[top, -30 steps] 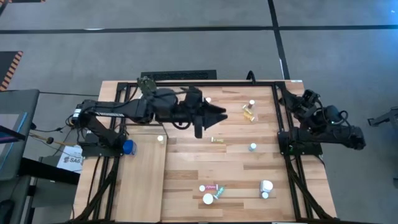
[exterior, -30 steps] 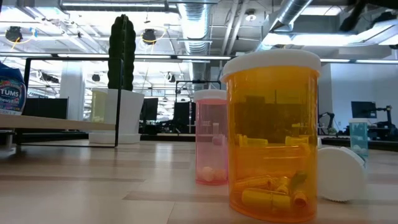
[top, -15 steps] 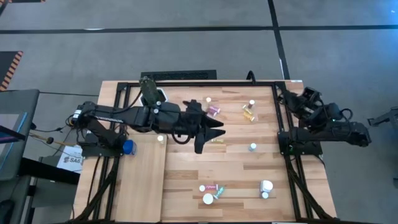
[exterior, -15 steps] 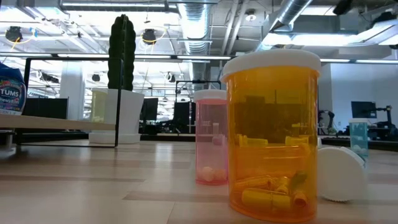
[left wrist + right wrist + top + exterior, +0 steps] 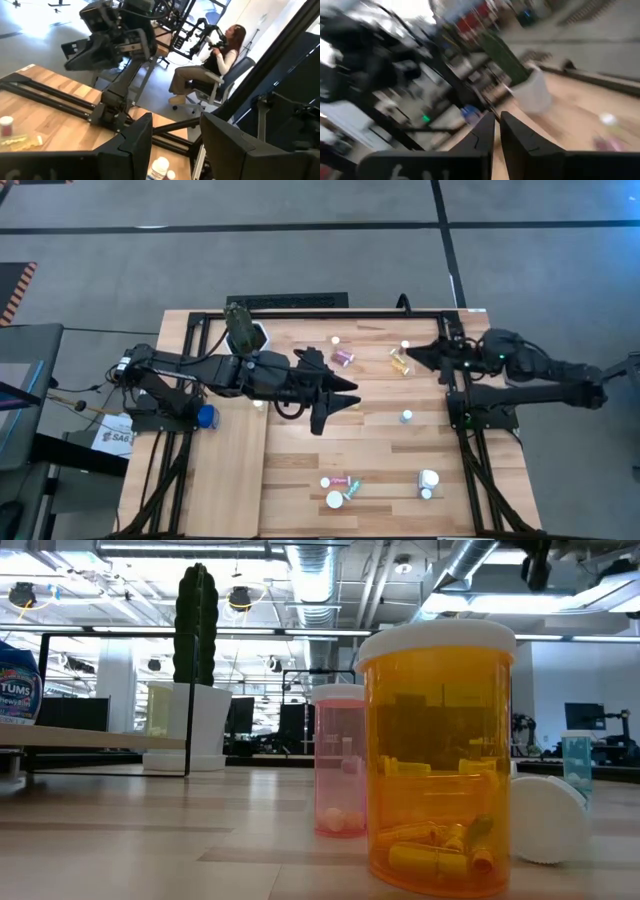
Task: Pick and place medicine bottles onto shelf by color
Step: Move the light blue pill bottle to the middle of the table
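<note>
My left gripper [image 5: 345, 400] over table [image 5: 380, 445] middle, jaws parted, nothing between them. My right gripper [image 5: 415, 356] near far right corner, fingers clenched, empty, just beside amber bottle [image 5: 400, 361]. Pink bottle [image 5: 343, 357] near far edge. Blue-capped bottle [image 5: 406, 416] toward right edge. Cluster of bottles [image 5: 340, 488] by near edge. Shelf [image 5: 228, 480] along left edge, one white-capped bottle [image 5: 258, 404] at its far end.

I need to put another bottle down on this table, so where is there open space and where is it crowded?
The pale shelf at the table's left front is bare except for one white-capped bottle at its far end. Bare tabletop also lies between the blue bottle at mid-right and the cluster of bottles at the front. It is crowded at the back by the pink bottle and amber bottle.
</note>
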{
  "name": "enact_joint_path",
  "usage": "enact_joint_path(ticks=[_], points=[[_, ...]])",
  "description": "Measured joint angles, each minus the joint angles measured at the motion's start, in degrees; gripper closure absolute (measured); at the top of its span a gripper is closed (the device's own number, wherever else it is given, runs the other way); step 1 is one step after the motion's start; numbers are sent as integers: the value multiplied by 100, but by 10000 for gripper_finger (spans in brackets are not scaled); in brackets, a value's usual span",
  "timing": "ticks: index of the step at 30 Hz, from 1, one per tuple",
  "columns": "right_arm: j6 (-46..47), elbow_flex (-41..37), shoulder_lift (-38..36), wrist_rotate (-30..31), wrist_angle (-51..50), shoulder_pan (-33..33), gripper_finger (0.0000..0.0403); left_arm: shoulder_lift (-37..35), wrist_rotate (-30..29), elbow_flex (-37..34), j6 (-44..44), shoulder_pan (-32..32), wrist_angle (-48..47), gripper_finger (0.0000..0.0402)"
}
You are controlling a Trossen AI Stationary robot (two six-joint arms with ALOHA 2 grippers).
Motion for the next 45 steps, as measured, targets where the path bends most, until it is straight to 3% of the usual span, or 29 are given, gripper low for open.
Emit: enact_joint_path(ticks=[6, 10, 20, 28, 35, 45], points=[[379, 269, 388, -7, -795, -26, 347, 0, 13, 0, 104, -78, -83, 249], [819, 302, 574, -464, -1032, 13, 347, 0, 15, 0, 152, -112, -186, 249], [1265, 306, 929, -532, -11, 212, 347, 0, -193, 0, 405, -99, -193, 249], [1223, 304, 978, -1202, 410, 208, 347, -2, -427, 0, 414, -68, -197, 249], [1246, 304, 989, -1222, -371, 199, 347, -2, -487, 0, 410, -68, -197, 249], [1565, 302, 1005, -1874, -1291, 216, 347, -2, -469, 0, 357, -68, -214, 249]])
